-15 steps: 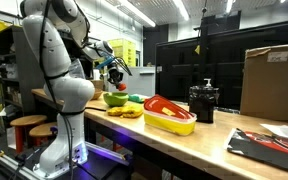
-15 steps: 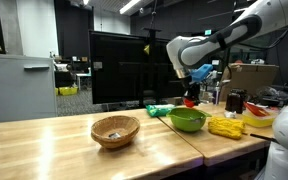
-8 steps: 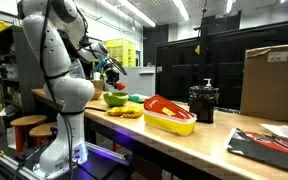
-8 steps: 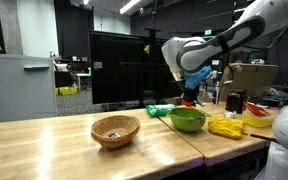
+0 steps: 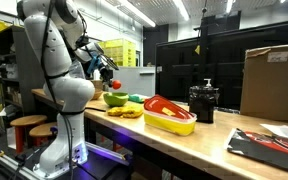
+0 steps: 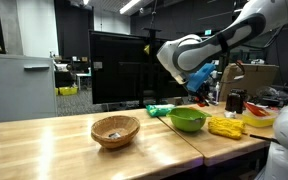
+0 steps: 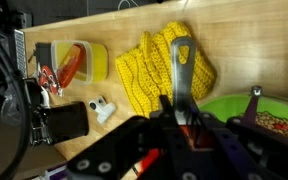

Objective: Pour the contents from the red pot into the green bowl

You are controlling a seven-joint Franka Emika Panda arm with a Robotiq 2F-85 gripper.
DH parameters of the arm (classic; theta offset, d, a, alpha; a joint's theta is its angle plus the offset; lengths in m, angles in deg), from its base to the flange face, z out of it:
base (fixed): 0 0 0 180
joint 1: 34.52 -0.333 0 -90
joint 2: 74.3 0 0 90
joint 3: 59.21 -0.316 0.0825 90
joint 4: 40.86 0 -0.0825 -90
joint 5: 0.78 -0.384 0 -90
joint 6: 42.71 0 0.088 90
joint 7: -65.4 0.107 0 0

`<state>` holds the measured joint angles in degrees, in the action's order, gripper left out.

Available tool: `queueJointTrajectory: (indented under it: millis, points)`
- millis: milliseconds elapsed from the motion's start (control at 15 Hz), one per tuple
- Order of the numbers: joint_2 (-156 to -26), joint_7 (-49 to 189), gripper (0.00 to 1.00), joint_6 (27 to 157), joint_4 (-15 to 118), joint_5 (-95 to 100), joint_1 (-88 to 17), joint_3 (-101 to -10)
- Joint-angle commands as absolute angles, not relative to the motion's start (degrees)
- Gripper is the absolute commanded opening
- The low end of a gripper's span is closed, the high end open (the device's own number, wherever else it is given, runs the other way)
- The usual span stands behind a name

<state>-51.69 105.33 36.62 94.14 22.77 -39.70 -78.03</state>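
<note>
In the wrist view we are seeing the green bowl (image 7: 234, 104) cut off by the right edge, and the red pot (image 7: 191, 135) largely hidden behind the blurred gripper (image 7: 206, 118). In both exterior views we are finding the pot too small to make out.

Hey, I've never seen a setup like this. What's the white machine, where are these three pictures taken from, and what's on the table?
The white machine is a robot arm with a two-fingered hand. Two pictures come from cameras standing away from the robot; the third looks out from the arm's wrist. On the wooden table lie a green bowl, a yellow knitted cloth, a red-and-yellow basin and a wicker basket. The hand holds a small red pot close to the bowl.
</note>
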Motion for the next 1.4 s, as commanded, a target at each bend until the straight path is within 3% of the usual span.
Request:
queueJointTrajectory:
  millis: [0, 467, 867, 1333]
  points:
    - [-58.91, 107.59, 0.04, 28.71, 87.88, 23.25, -41.04, -79.60]
    - [-75.24, 105.41, 0.04, 19.82, 73.96, 24.63, -44.59, -78.75]
    - [-72.67, 96.72, 0.04, 41.64, 74.86, 21.37, -45.59, -75.27]
    - [-61.11, 87.15, 0.04, 64.91, 86.99, 10.59, -43.68, -70.09]
